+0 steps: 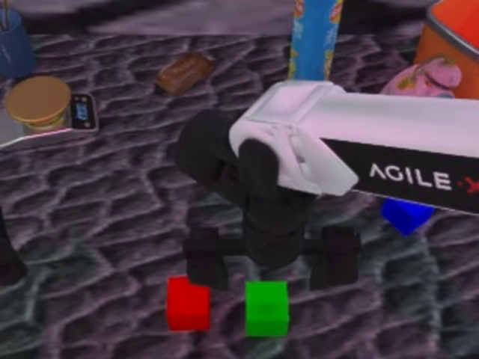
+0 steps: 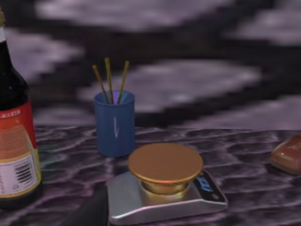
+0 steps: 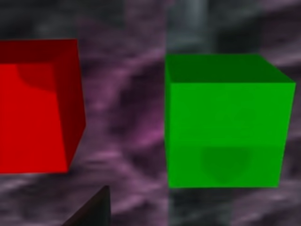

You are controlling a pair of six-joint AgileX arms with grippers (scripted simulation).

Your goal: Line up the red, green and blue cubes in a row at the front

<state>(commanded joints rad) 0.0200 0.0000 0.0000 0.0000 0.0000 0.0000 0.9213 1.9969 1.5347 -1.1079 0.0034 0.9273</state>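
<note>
The table (image 1: 112, 202) is a dark surface with a mottled grey and purple, vein-like pattern, and the backdrop beyond it carries the same blotchy dark tones. The right arm reaches in from the top view's right, its black two-finger right gripper (image 1: 271, 263) hanging over the front of the table with its fingers spread wide apart and empty. Just below it sit the small bright red cube (image 1: 188, 303) and the small bright green cube (image 1: 267, 307), side by side near the front edge with a gap of bare table between them. The small deep blue cube (image 1: 406, 215) lies farther back and to the right, partly hidden under the arm. At the back left stand a silver kitchen scale with a round gold platter (image 1: 39, 105), a blue cup holding thin sticks (image 2: 114, 123) and a dark glass bottle with a red label (image 2: 14, 141); a brown chocolate-like bar (image 1: 184, 72) lies nearby. The left gripper is mostly out of sight, only a dark fingertip showing at the top view's left edge
</note>
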